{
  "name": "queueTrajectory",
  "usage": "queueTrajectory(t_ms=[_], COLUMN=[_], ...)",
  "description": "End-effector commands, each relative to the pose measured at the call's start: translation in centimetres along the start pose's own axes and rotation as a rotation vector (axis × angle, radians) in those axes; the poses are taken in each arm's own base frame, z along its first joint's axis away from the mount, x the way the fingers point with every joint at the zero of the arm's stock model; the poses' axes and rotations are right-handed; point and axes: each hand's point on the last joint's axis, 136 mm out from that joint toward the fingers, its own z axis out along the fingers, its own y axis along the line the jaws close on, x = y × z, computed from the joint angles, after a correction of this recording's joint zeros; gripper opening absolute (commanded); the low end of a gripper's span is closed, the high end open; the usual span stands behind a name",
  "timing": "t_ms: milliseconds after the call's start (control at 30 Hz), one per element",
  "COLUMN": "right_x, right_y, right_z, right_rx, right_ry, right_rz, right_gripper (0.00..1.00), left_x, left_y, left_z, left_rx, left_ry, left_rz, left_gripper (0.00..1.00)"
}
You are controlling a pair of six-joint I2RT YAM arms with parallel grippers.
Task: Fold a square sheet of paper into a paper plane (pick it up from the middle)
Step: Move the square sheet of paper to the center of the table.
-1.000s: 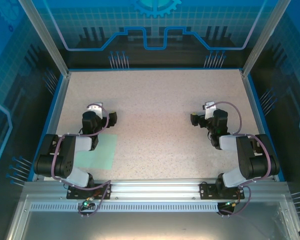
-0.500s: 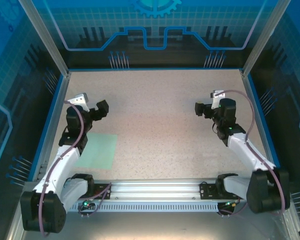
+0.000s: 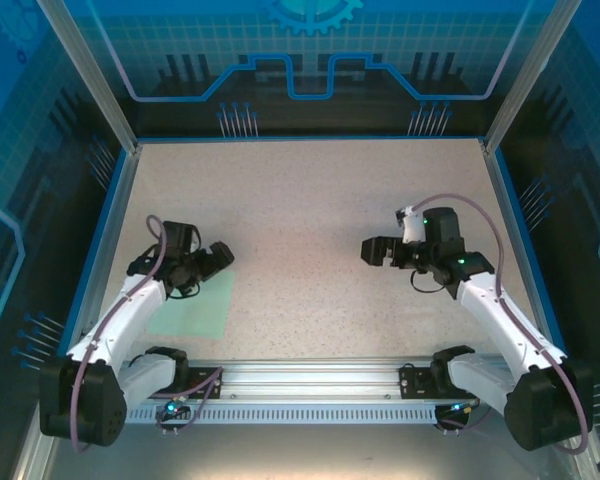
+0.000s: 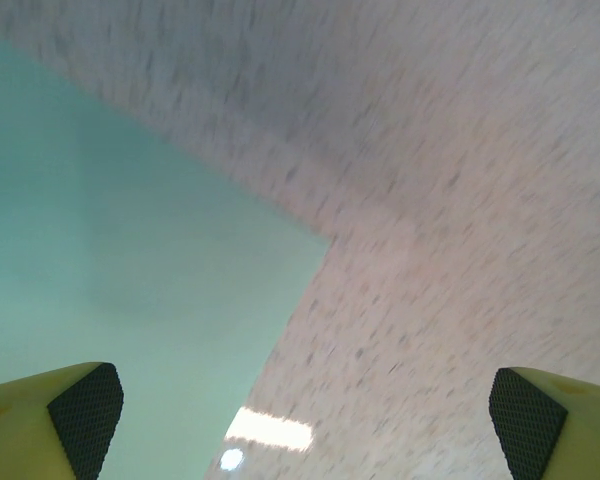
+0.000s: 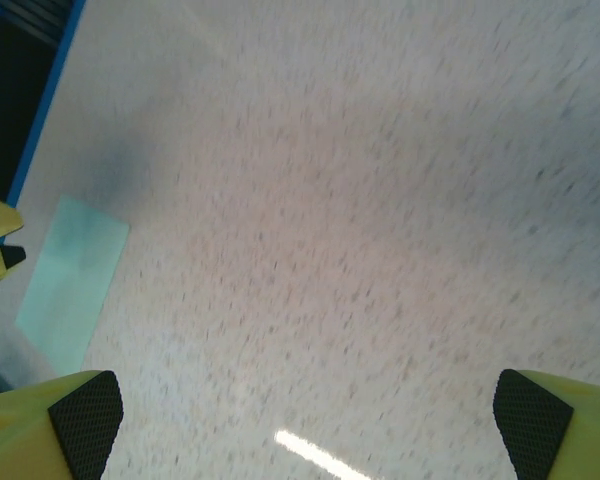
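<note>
Count of task things: one square sheet of paper [image 3: 193, 308], pale mint-green and plain. Lies flat on the speckled table [image 3: 310, 200] at the near left, just beyond the metal rail [image 3: 310, 378], with its left part hidden under the left arm [image 3: 130, 305]. Being square, has no long axis and points nowhere in particular; sits with its sides roughly in line with the table's edges, slightly skewed, far right corner toward the table's middle. Two arms, two pincers. Left gripper [image 3: 220, 258] hangs over that far right corner, released, with pads spread wide. From the left wrist, same spread of the left gripper [image 4: 305, 410]: left pad over the green sheet [image 4: 130, 280], right pad over bare table, the sheet's corner between them; too blurred to tell any touch. Right gripper [image 3: 372, 251] hovers over bare table right of the middle, aimed left, well apart from the sheet, likewise released. From the right wrist, right gripper [image 5: 310, 410] with dark pads at opposite lower corners, and the sheet [image 5: 72, 275] as a small green strip at the far left.
</note>
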Motion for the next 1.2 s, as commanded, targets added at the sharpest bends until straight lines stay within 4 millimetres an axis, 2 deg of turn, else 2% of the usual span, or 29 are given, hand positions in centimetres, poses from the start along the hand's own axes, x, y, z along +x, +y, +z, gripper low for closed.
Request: queueTrajectory(t_ms=[0, 167, 367, 500, 633, 867, 1033, 1167], right_x=[2.5, 3.8, 5.4, 6.6, 7.7, 9.2, 9.8, 9.9], right_y=[0.1, -0.3, -1.8, -3.1, -4.3, -6.2, -6.8, -6.4], right_z=[0.4, 1.2, 1.7, 1.8, 1.7, 1.4, 1.0, 0.6], right_rx=[0.043, 0.072, 0.134, 0.186, 0.239, 0.320, 0.350, 0.332], right_ry=[0.111, 0.156, 0.188, 0.207, 0.228, 0.240, 0.229, 0.227], right_rz=[0.027, 0.049, 0.081, 0.111, 0.132, 0.174, 0.191, 0.193], right_gripper=[1.00, 0.99, 1.00, 0.99, 0.99, 0.99, 0.99, 0.99], left_x=[3.2, 3.9, 5.2, 6.8, 8.7, 13.5, 16.9, 17.5], left_y=[3.3, 5.2, 2.6, 0.8, -2.7, -11.8, -17.1, -20.2], left_z=[0.6, 1.4, 3.9, 5.7, 7.0, 8.8, 10.0, 9.4], left_rx=[-0.168, -0.290, -0.258, -0.261, -0.223, -0.127, -0.056, 0.003], left_ry=[0.084, 0.095, 0.166, 0.222, 0.251, 0.302, 0.344, 0.338], left_rz=[-0.028, -0.033, 0.039, 0.075, 0.118, 0.202, 0.233, 0.264], left_gripper=[0.99, 0.98, 0.98, 0.99, 0.99, 0.99, 0.99, 0.98])
